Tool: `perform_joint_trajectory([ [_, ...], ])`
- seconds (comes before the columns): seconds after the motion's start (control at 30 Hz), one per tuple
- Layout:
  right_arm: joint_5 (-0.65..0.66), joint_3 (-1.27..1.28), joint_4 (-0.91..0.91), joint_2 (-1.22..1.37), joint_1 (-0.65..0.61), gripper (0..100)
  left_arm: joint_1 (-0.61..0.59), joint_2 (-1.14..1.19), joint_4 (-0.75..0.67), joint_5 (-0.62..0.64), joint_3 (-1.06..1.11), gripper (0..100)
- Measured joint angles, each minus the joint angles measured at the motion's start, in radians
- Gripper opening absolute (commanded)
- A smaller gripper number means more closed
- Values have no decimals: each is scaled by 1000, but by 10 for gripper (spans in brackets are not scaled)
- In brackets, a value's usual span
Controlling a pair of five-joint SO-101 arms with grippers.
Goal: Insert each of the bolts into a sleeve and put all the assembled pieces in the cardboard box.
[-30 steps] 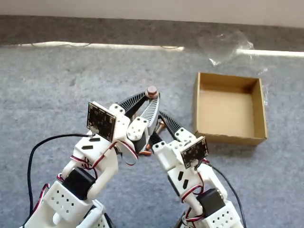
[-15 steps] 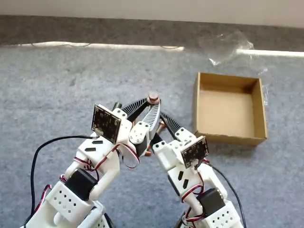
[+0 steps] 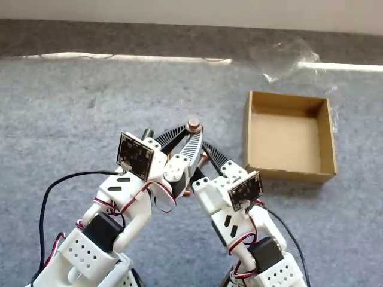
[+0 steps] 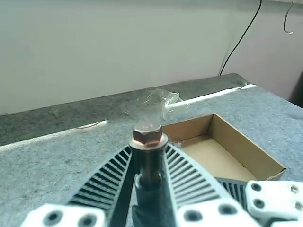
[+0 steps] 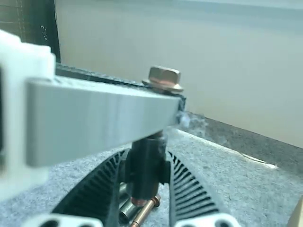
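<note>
Bolt (image 3: 192,125) and sleeve (image 4: 147,194) were held together in the air above the grey table (image 3: 72,119), just off the cardboard box (image 3: 287,174), beside the middle of the box's left wall. The bolt stood upright with its copper-coloured hex head on top, and its shank ran down into the dark sleeve below it. The left gripper (image 4: 149,153) was clenched on the bolt just under the flange of the head, one ribbed finger pressed to each side of the shank. The right gripper (image 5: 147,165) was closed around the sleeve lower down, its fingers touching the sleeve's sides, and a short copper tip of the shank poked out of the sleeve's bottom end (seen from the right wrist). In the high view the left arm lay farther from the box than the right arm, and the two grippers crossed one over the other, with the bolt head nearly level with the middle of the box's left wall. On the table under the held pieces, well short of the box, lay a loose bolt (image 5: 144,212) touching a short shiny tube (image 5: 124,210); whether that tube was a sleeve I could not tell. The box sat flat and open-topped, with its brown floor showing. A crumpled clear plastic bag (image 3: 281,60) lay beyond the box's far wall.
</note>
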Motion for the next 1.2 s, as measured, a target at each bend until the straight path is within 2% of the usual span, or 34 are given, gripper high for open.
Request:
perform_joint_trajectory([
  [0.3,0,0,0,0,0,5,0,0,0,0,0,14],
  [0.47,0,0,0,0,2,5,0,0,0,0,0,143],
  [0.53,0,0,0,0,0,5,0,0,0,-2,6,162],
  [0.87,0,0,0,0,0,5,-2,0,5,-2,26,165],
  [1.03,2,0,0,2,-3,5,-66,0,5,-2,26,165],
  [1.2,2,0,0,2,-3,5,-77,0,5,-2,25,165],
])
